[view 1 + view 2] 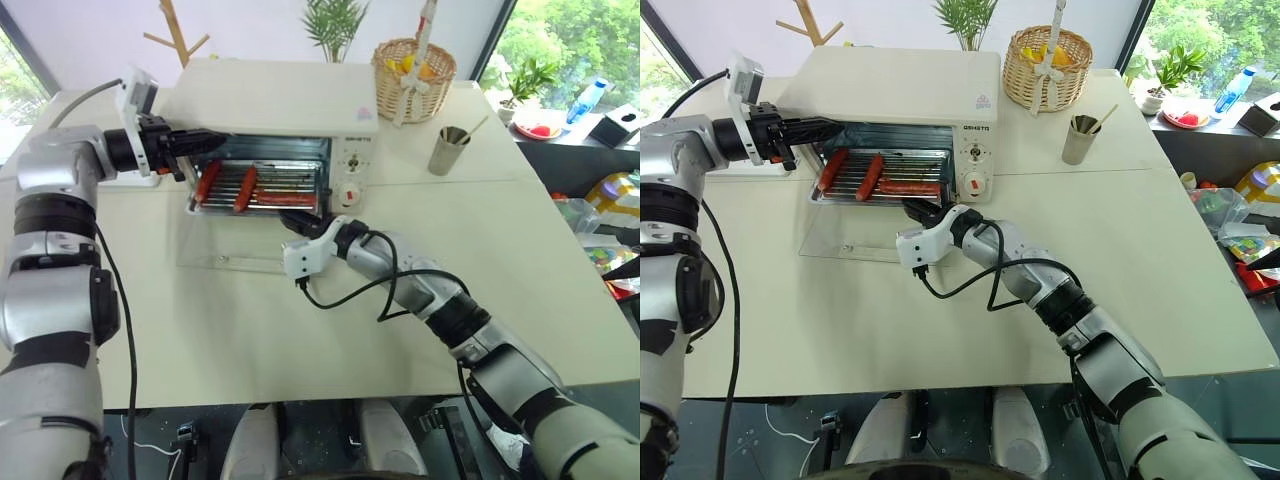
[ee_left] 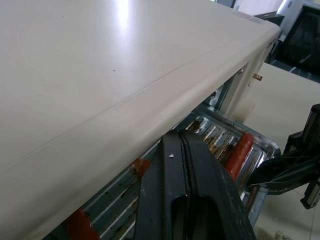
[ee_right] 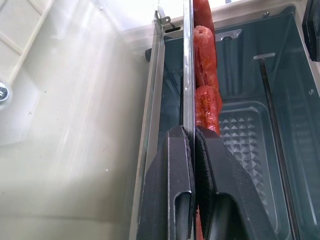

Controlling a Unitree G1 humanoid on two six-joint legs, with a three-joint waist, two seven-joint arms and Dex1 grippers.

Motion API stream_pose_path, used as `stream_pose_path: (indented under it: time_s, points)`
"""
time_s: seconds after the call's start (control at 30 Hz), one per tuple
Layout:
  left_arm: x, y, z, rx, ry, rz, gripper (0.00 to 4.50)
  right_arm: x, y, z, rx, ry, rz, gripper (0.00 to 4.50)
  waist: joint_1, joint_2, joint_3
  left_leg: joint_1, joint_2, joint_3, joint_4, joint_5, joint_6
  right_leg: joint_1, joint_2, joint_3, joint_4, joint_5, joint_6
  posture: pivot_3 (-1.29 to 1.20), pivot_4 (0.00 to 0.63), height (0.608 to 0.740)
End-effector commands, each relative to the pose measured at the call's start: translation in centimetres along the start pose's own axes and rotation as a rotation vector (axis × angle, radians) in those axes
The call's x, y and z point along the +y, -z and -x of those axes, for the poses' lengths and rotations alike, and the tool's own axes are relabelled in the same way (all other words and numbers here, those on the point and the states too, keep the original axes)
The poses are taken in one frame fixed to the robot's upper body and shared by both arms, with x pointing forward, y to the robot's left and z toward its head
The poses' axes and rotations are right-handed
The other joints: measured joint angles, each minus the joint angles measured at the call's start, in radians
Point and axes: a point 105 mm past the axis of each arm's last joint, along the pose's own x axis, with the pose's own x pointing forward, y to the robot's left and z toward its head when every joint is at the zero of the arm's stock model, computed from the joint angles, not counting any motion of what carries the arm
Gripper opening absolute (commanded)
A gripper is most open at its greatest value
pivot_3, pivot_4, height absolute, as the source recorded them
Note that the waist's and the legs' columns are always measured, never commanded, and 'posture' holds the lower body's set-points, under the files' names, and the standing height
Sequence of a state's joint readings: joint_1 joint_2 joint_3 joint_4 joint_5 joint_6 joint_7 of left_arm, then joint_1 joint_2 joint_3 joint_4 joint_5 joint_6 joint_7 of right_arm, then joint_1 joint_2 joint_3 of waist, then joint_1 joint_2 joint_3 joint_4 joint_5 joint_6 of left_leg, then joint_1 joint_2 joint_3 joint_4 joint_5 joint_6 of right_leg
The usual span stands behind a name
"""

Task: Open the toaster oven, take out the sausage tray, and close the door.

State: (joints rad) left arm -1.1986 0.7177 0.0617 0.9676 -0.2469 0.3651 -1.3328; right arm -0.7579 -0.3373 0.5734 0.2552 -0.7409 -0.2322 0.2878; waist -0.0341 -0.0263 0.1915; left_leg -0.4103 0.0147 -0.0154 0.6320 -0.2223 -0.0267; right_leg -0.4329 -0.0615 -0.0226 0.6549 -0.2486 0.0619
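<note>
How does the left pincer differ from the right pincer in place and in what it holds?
The left pincer is raised at the upper left corner of the toaster oven, shut on nothing visible; the right pincer is lower, before the oven's opening, shut on the rim of the sausage tray. The left points toward the right, the right toward the left. Both have black fingers.

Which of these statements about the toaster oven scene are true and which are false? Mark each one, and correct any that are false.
1. The door of the toaster oven lies open, flat on the table. True.
2. The right pincer is shut on the rim of the sausage tray. True.
3. The sausage tray holds five sausages. False: it holds three.
4. The left pincer grips the metal cup. False: it is shut at the oven's upper left corner; the metal cup stands apart, right of the oven.
5. A wicker basket stands behind the oven's right end. True.
</note>
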Motion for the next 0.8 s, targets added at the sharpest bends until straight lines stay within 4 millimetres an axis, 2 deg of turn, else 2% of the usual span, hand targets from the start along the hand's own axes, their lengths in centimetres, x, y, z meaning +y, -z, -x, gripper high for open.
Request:
stream_pose_path:
  time_s: [0.03, 0.43, 0.63, 0.8]
  points:
    - [-0.1, -2.4, 0.5, -0.044, 0.002, -0.053, 0.00, -3.3, -0.9, 1.2, -0.047, 0.114, 0.019, 0.04, 0.002, 0.000, 0.000, 0.000, 0.000, 0.000, 0.000, 0.000, 0.000, 0.000, 0.000, 0.000, 0.000, 0.000, 0.000, 0.00, 0.150, 0.740]
    - [-0.3, -2.4, 0.8, -0.043, 0.018, -0.039, 0.00, -2.8, -1.7, 5.9, -0.113, 0.116, 0.018, 0.04, 0.017, -0.001, 0.000, 0.000, 0.000, 0.000, 0.002, 0.000, 0.000, 0.002, 0.000, -0.001, 0.000, 0.000, 0.000, 0.00, 0.150, 0.740]
    - [-1.0, -2.3, 2.0, -0.044, 0.061, -0.004, 0.00, -1.6, -1.7, 6.5, -0.134, 0.047, -0.014, 0.04, 0.015, -0.001, 0.000, 0.000, 0.000, -0.001, 0.002, 0.000, 0.000, 0.002, 0.000, -0.001, 0.000, 0.000, 0.000, 0.00, 0.150, 0.740]
    - [-1.8, -1.7, 3.7, -0.029, 0.077, 0.015, 0.00, -0.8, -1.9, 7.1, -0.166, -0.012, -0.050, 0.04, 0.014, -0.001, 0.000, 0.002, 0.001, -0.001, 0.002, 0.000, 0.000, 0.003, 0.001, -0.001, 0.000, 0.000, 0.000, 0.00, 0.150, 0.740]
